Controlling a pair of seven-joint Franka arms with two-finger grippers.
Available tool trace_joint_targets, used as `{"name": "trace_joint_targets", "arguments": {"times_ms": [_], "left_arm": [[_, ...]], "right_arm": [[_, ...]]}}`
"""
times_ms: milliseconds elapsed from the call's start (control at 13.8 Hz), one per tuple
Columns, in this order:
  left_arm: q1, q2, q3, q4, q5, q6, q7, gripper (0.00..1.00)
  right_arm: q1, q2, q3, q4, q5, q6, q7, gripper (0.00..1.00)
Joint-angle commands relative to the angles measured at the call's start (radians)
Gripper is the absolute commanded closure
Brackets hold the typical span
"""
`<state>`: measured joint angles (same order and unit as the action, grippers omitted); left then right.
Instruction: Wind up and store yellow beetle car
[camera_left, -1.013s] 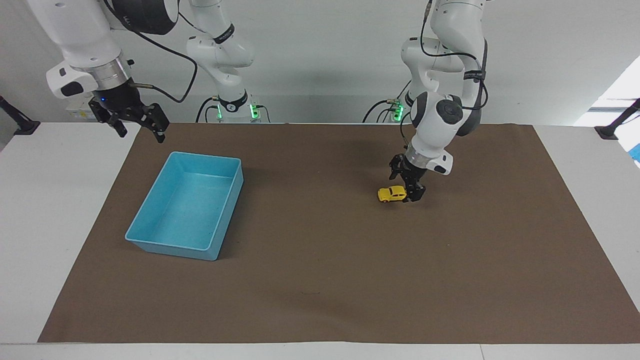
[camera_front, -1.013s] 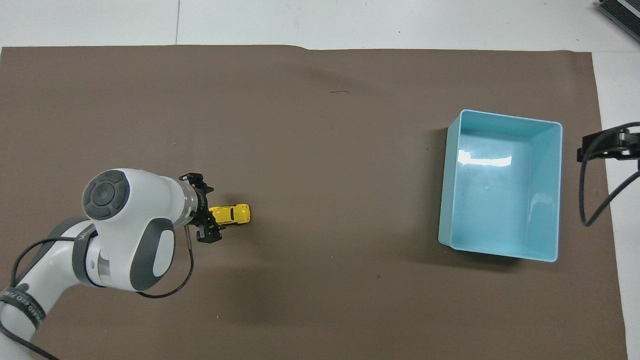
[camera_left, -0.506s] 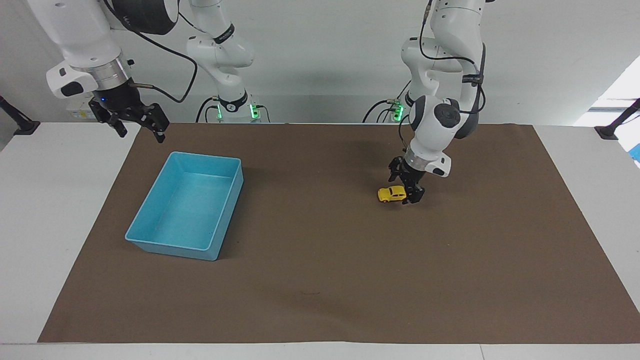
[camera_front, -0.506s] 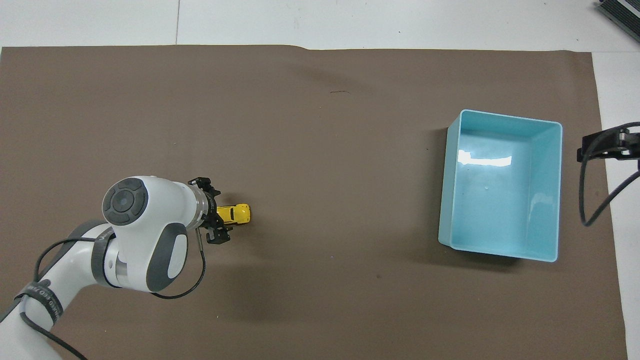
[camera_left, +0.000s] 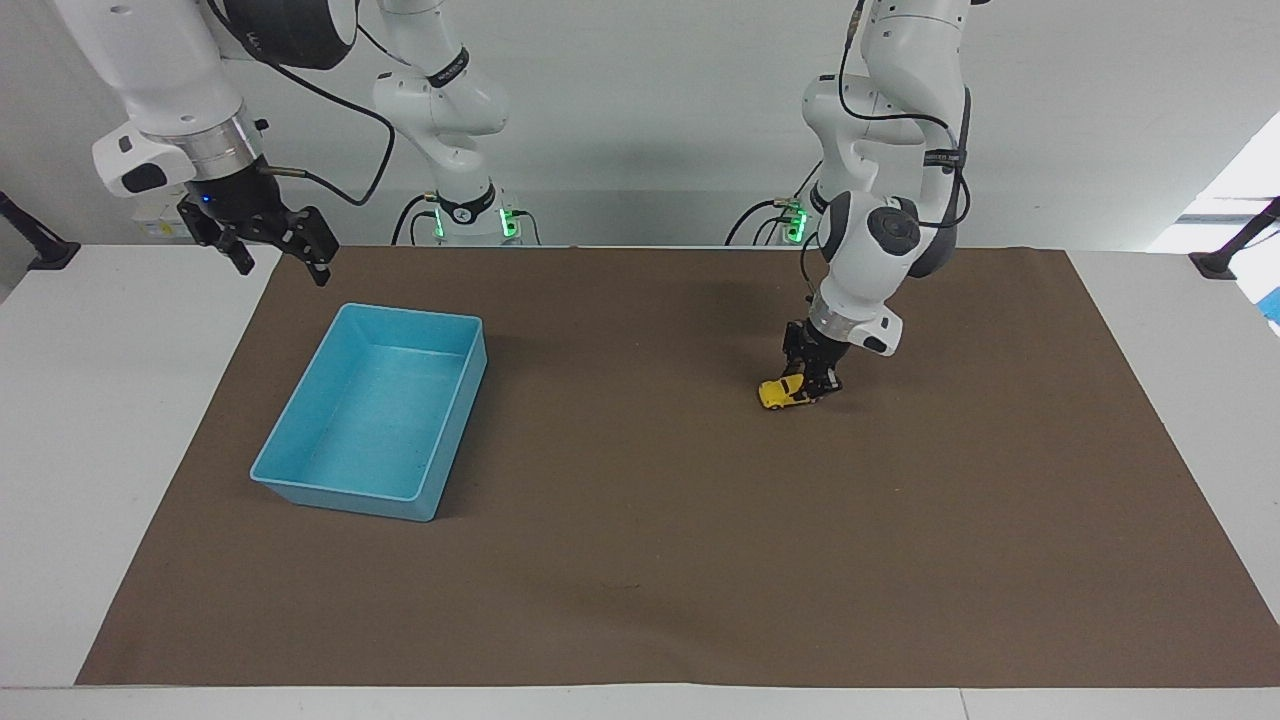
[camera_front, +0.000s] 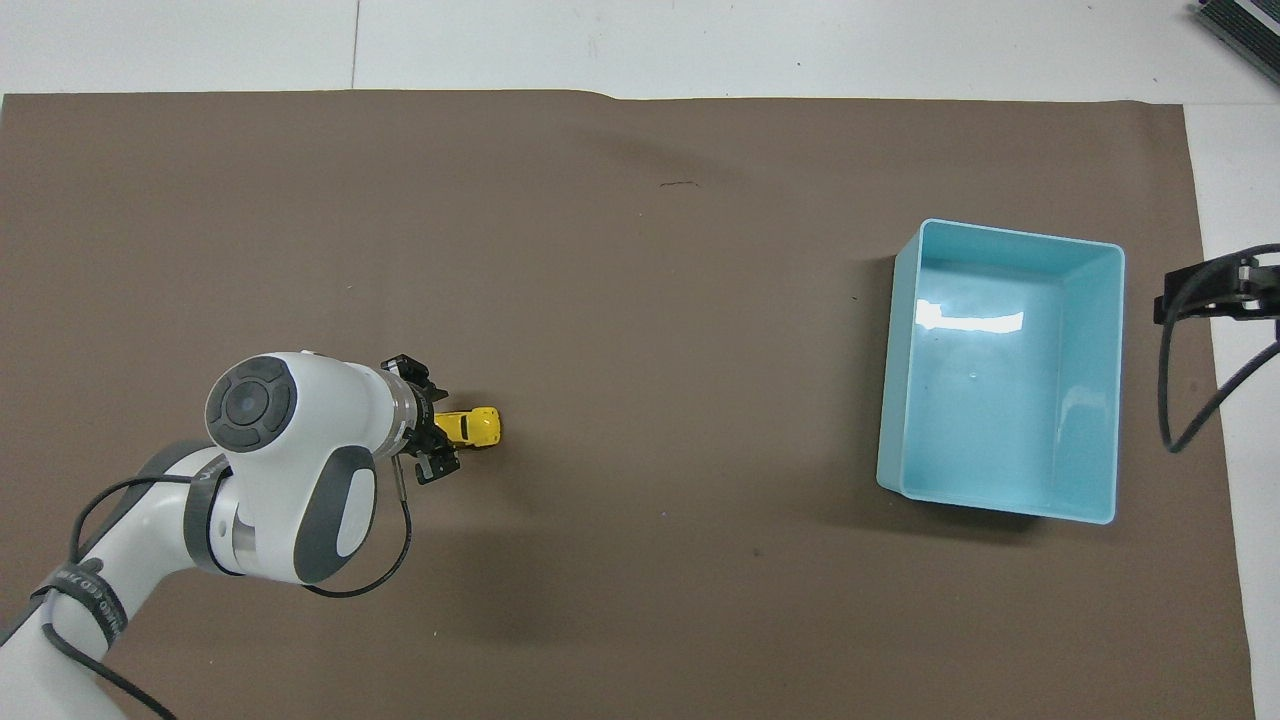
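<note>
The yellow beetle car sits on the brown mat toward the left arm's end of the table, its rear end tipped up a little. It also shows in the overhead view. My left gripper is down at the mat, shut on the car's rear end; in the overhead view the wrist hides part of the car. My right gripper is open and empty, waiting in the air above the mat's corner near the blue tray; only part of it shows in the overhead view.
The blue tray stands empty toward the right arm's end of the table, also in the overhead view. The brown mat covers most of the white table.
My left gripper's fingers have closed in on the car's rear end, and the car has tilted, its rear now raised. The right arm has not moved.
</note>
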<state>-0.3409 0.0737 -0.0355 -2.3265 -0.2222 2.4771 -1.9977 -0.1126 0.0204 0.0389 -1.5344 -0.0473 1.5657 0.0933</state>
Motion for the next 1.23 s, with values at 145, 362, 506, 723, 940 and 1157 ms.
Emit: {"name": "trace_joint_targets", "arguments": {"times_ms": [145, 362, 506, 723, 940, 1157], "left_arm": [[0.031, -0.031, 0.016, -0.088, -0.019, 0.02, 0.095, 1.0], [0.082, -0.037, 0.016, -0.097, -0.019, 0.002, 0.145, 1.0], [0.114, -0.037, 0.016, -0.099, -0.019, -0.007, 0.157, 1.0], [0.132, -0.038, 0.016, -0.097, -0.019, -0.024, 0.168, 1.0], [0.134, -0.031, 0.017, -0.083, -0.019, -0.026, 0.16, 0.97], [0.134, -0.023, 0.016, -0.065, -0.017, -0.027, 0.155, 0.66]], "right_arm": [[-0.032, -0.004, 0.01, 0.01, 0.017, -0.045, -0.023, 0.0], [-0.03, -0.005, 0.009, 0.01, 0.017, -0.055, -0.018, 0.0], [-0.032, -0.005, 0.01, 0.008, 0.018, -0.055, -0.018, 0.0], [-0.025, -0.007, 0.01, 0.005, 0.017, -0.052, -0.015, 0.0], [-0.019, -0.026, 0.012, -0.032, 0.018, -0.029, -0.011, 0.0], [-0.016, -0.051, 0.013, -0.076, 0.02, 0.002, 0.006, 0.0]]}}
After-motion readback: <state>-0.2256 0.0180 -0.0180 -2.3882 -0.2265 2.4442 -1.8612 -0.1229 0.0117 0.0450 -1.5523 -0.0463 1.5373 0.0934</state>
